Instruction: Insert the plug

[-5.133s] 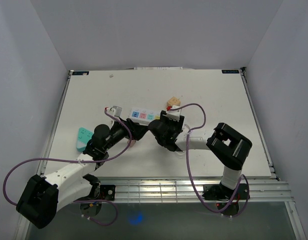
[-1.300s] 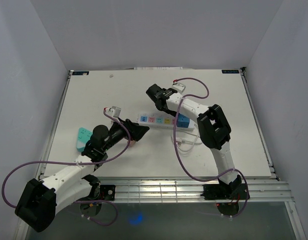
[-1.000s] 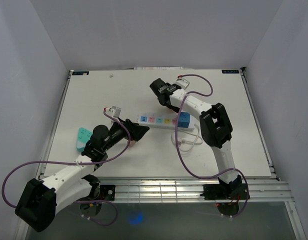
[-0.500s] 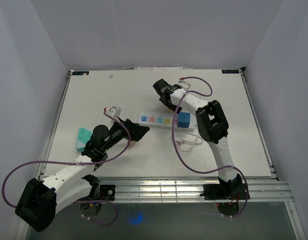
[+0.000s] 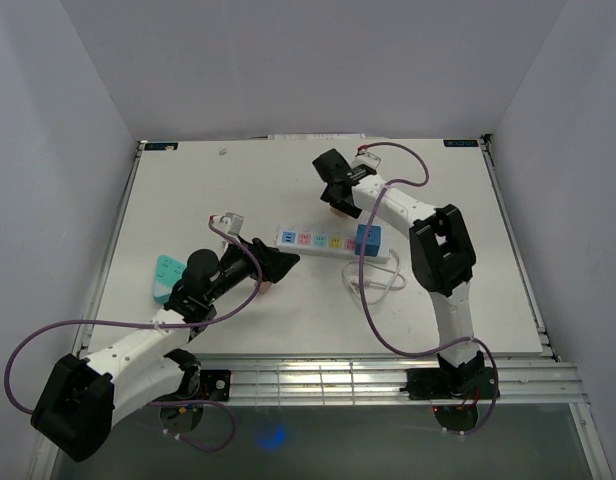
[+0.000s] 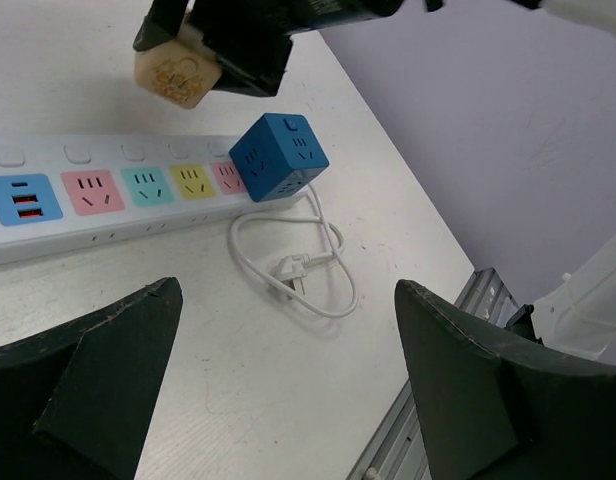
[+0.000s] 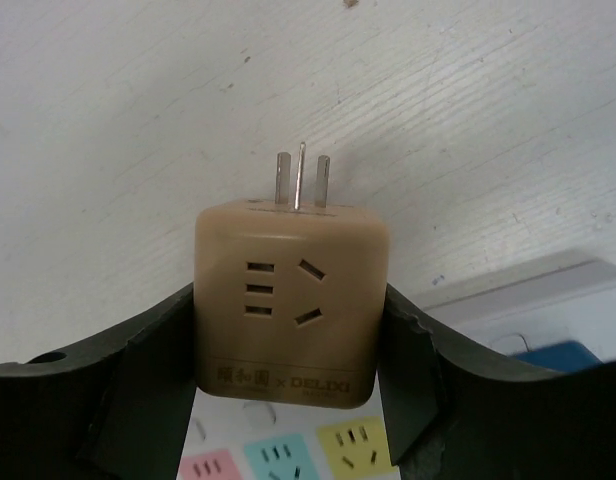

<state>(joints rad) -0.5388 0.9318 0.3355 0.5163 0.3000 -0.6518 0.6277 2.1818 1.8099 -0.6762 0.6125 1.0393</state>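
Note:
A tan cube-shaped plug [image 7: 288, 300] sits between my right gripper's [image 7: 288, 325] dark fingers, which are shut on its two sides. Its metal prongs [image 7: 298, 180] point away from the wrist, toward the white table. From above, that gripper [image 5: 338, 195] holds the plug [image 5: 339, 208] just behind the white power strip [image 5: 318, 241] with pastel sockets. A blue cube adapter [image 5: 367, 238] is plugged in at the strip's right end. My left gripper [image 5: 280, 262] stands wide open and empty at the strip's left end; its wrist view shows the strip [image 6: 108, 195] and the held plug [image 6: 176, 68].
A white cable with a loose plug end [image 5: 373, 282] lies coiled in front of the blue adapter. A teal object [image 5: 168, 275] rests near the table's left edge, beside the left arm. Purple cables loop off both arms.
My right gripper has shifted back behind the strip, and its fingers have closed on the tan plug. The left arm has not moved.

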